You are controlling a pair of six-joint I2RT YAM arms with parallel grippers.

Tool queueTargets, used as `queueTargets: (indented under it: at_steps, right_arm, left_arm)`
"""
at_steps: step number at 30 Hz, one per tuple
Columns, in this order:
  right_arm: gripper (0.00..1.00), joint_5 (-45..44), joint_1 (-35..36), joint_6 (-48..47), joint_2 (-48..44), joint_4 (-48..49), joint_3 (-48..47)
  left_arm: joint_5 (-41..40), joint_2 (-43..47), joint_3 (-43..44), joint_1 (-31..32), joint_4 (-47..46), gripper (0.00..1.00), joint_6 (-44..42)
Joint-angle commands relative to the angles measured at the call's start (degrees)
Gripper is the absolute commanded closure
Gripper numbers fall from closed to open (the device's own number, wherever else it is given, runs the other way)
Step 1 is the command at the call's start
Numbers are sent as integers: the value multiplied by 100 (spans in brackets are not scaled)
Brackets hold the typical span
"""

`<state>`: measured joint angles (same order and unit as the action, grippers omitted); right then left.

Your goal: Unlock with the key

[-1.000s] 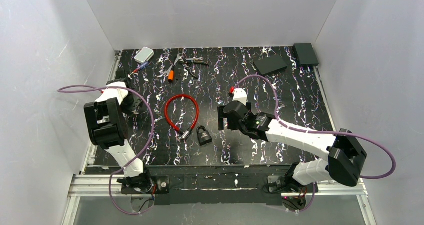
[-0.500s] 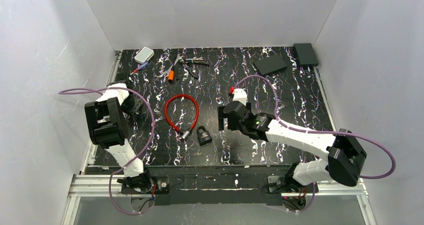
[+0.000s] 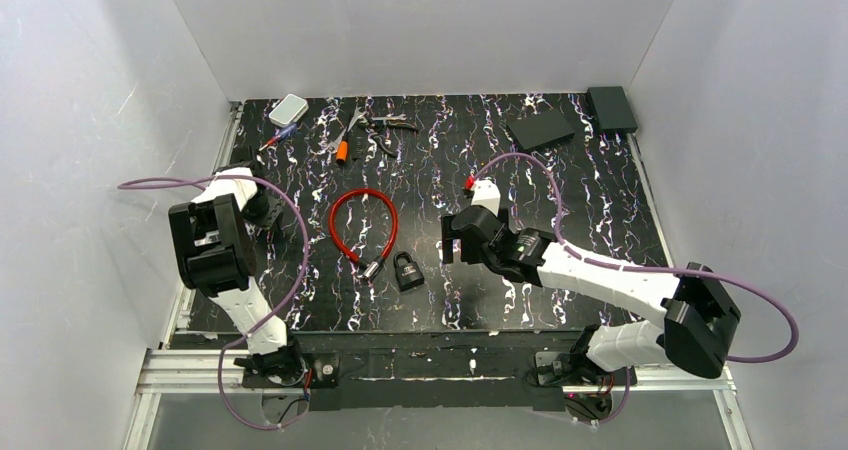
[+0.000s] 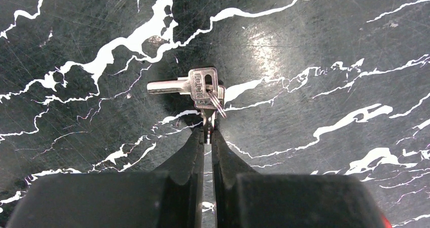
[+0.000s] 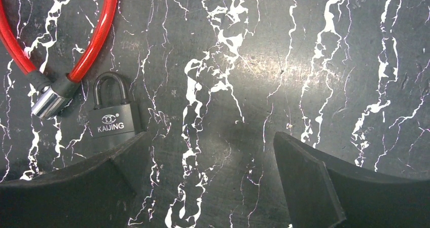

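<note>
You had the left gripper (image 4: 208,135) pinched on the small silver metal keys (image 4: 201,88) near the black marbled table's (image 3: 600,170) left edge, probably light, stiff, slippery, best held by the flat head; right gripper (image 5: 207,157) spread wide by the black padlock (image 5: 114,118).

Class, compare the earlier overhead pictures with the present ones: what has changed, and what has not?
The left pincer closed on the keys. The right arm drifted slightly rightward; the right pincer stayed open. The padlock and red cable have not moved.
</note>
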<state>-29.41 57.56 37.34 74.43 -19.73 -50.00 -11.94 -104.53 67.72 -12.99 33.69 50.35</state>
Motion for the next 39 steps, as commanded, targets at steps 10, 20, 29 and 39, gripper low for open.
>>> queueTargets:
  at_steps: [10, 20, 29, 39]
  right_arm:
    - [2, -197, 36, 156, -334, -43, 71]
    - [2, -10, 36, -12, -651, 5, 134]
    - [0, 1636, 36, -2373, -3405, 2061, 1231]
    - [0, 4020, 36, -3450, -4055, 3357, 1805]
  left_arm:
    - [607, 1030, -767, 221, -53, 100, -565]
    - [1447, 2261, -780, 432, 887, 100, -2161]
    - [2422, 3091, -410, 2968, 870, 100, -4232]
    - [3883, 2736, 421, 4765, 1329, 100, -5176]
